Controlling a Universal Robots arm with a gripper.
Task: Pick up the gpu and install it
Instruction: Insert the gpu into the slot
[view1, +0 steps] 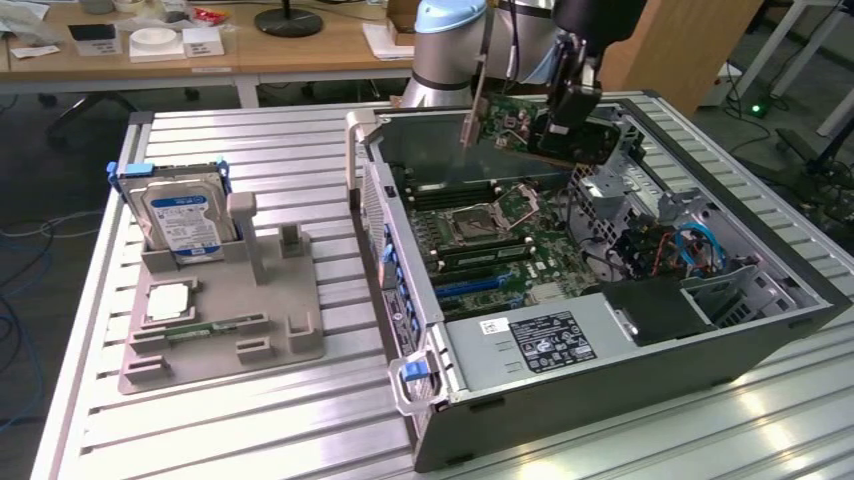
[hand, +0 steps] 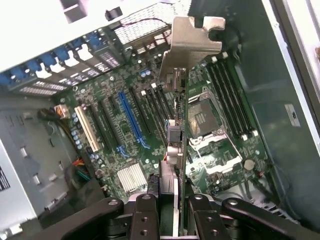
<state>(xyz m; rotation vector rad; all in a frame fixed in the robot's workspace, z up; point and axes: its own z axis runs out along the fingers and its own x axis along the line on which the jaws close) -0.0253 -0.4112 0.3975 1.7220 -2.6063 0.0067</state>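
The gpu (view1: 514, 128) is a dark green card with a silvery end bracket. It hangs tilted in the air over the far end of the open computer case (view1: 627, 395), and my gripper (view1: 571, 108) is shut on it from above. In the wrist view the gpu (hand: 189, 47) runs edge-on away from my gripper (hand: 172, 212), bracket at the far end, with the fingers (hand: 145, 212) pressed to both sides of the board. Below it lies the motherboard (hand: 150, 160) with its long blue slot (hand: 131, 117) and the black slots beside it. The card touches no slot.
A grey parts holder (view1: 220, 330) stands at the exterior view's left on the slatted table. It carries a hard drive (view1: 187, 222), a processor chip (view1: 171, 300) and a memory stick (view1: 214, 327). Inside the case are a drive cage, cables (view1: 694, 250) and a power supply (view1: 541, 345).
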